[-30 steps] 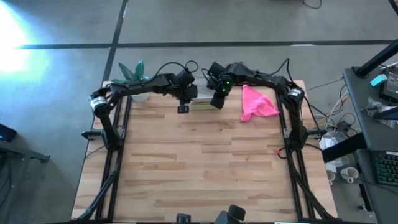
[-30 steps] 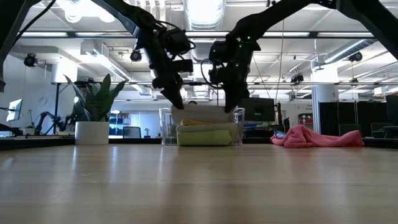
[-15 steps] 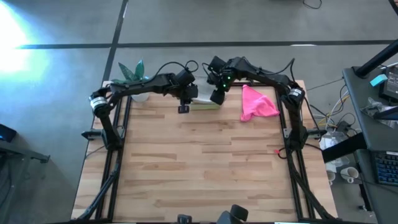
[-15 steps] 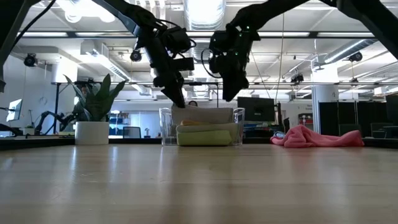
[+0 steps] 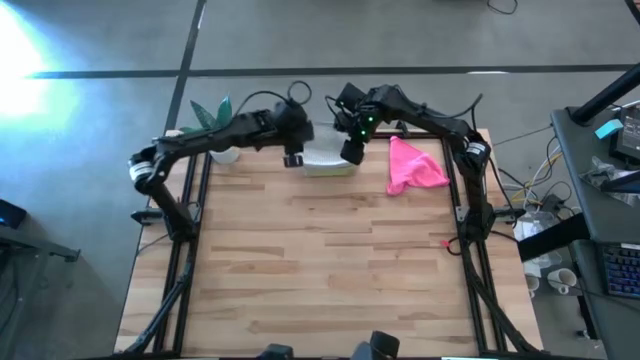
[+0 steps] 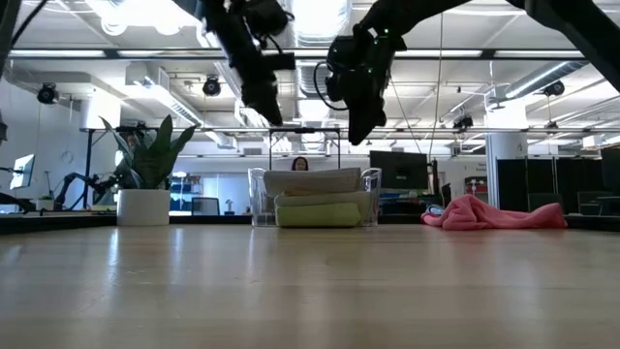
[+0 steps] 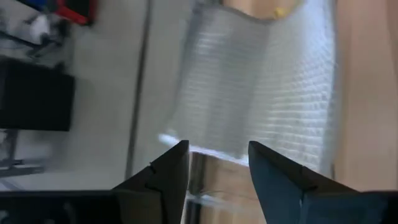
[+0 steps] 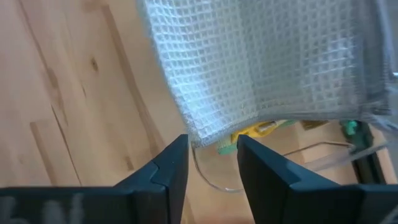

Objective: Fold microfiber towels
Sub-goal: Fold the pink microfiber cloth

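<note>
A clear tray stands at the table's far edge. In it lies a stack of folded towels: a grey one on top, a yellow one under it and a lime green one at the bottom. The stack rests on the tray's floor. A pink towel lies crumpled on the table to the tray's right. My left gripper hangs open above the tray's left end. My right gripper hangs open above its right end. Both wrist views look down on the grey towel, clear of the fingers.
A potted plant stands at the far left corner. The wooden table stretches bare toward its near edge. Cables and a desk with gear lie beyond the right edge.
Both grippers have risen from the top of the stack in the tray, the left one farther, and now hang clear above it. The grey towel has been let down flat on top of the stack.
</note>
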You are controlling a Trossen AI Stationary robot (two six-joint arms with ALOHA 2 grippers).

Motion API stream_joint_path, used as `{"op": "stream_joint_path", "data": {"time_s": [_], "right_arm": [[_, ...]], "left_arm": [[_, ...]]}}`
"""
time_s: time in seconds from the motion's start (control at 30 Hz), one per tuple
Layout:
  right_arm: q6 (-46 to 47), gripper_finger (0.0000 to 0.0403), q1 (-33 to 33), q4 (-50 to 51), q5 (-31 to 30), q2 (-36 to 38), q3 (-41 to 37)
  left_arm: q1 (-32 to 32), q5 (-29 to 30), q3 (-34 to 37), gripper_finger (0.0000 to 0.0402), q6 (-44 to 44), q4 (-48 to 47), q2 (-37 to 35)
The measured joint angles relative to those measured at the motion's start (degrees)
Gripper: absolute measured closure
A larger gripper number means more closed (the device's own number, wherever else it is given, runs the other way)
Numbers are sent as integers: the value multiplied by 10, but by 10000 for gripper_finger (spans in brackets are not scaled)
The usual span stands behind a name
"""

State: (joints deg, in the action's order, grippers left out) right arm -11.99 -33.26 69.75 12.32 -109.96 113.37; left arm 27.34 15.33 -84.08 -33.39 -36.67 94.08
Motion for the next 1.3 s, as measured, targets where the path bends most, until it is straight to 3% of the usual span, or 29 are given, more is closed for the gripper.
{"op": "stream_joint_path", "data": {"time_s": [0.23, 0.53, 0.73, 0.9, 0.97, 1.13, 1.3], "right_arm": [[25, 276, 1, -29, -3, -13, -39], [55, 281, 3, 65, -4, 44, -59], [118, 282, 19, 39, -4, 132, -186], [182, 282, 30, -79, -6, 215, -329], [215, 282, 30, -126, -32, 241, -374], [315, 282, 28, -222, -187, 273, -458], [376, 282, 18, -247, -205, 266, -515]], "left_arm": [[1, 0, 4, 251, 52, -23, -74], [-1, -1, 51, 251, 98, -34, -127], [-4, -3, 105, 251, 158, -34, -147], [-15, -7, 140, 251, 171, -16, -152], [-20, -7, 143, 251, 171, -13, -151], [-29, -7, 143, 251, 171, 0, -146], [-31, -7, 142, 251, 176, 11, -147]]}}
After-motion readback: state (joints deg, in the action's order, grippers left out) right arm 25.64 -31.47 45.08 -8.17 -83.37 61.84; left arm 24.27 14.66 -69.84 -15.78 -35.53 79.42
